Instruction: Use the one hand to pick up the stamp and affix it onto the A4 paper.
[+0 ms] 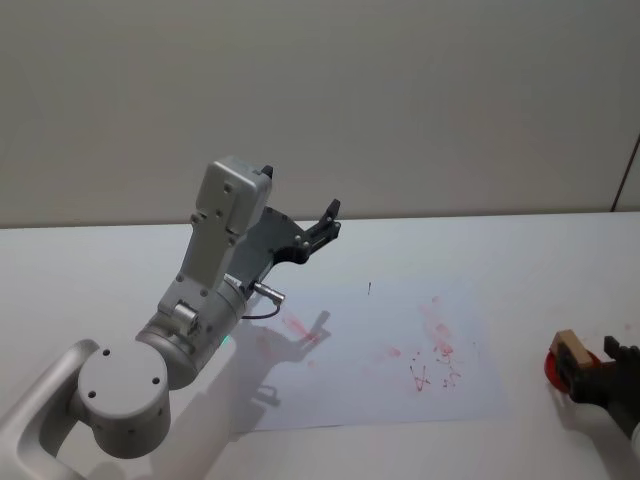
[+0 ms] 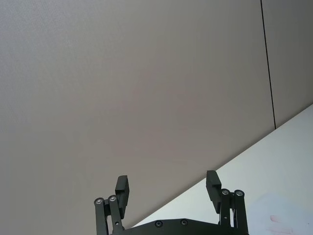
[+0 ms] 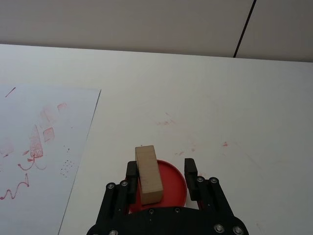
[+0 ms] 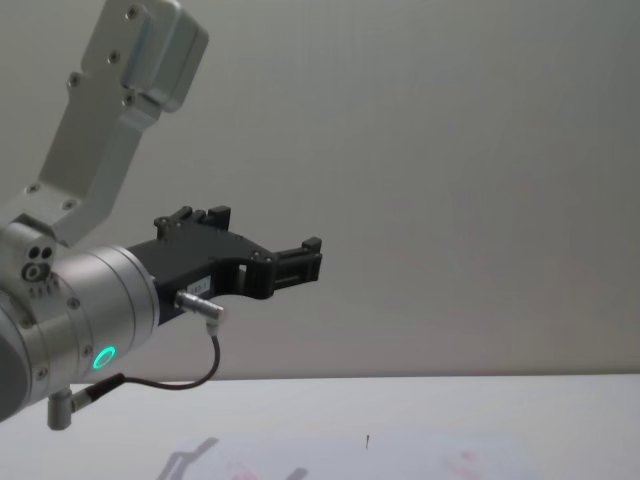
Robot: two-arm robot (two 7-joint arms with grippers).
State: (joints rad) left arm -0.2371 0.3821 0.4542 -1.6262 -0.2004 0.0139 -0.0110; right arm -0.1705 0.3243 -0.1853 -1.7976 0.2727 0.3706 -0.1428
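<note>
Biggest worry is right at the near end. The right gripper (image 3: pixel 160 166) sits just off the A4 paper's (image 3: pixel 73 122) right edge, jaws open around the stamp (image 3: pixel 148 174) but not clamped on it. The block is off-centre in there: it looks to be up against one finger, with a clear gap to the other finger (image 3: pixel 190 169). My guess is that on closing, that other finger shoves the stamp sideways before anything bites, and it could twist or tip on the red ink pad (image 3: pixel 173 186) it's sitting on. A crooked grip means the inked face lands tilted on the paper and you get half a print. The pad could also cling to the stamp and get dragged or lifted along, tbh. The table (image 3: pixel 220 88) on that side of the paper has red smears on it.

Orientation: the stamp's long axis runs in line with the fingers, pointing away from the robot. That's roughly parallel to the paper's right edge, skewed a touch. Can't tell which face carries the ink from here.

Next out, the paper lies flat with red marks mostly over its right half. Nothing seems to pin it down, so a sticky stamp might slide or lift it.

Farthest, the left gripper (image 2: pixel 167 188) hangs raised above the paper's left side, jaws wide open, holding nothing. Looks parked, and I don't expect it to interfere.
</note>
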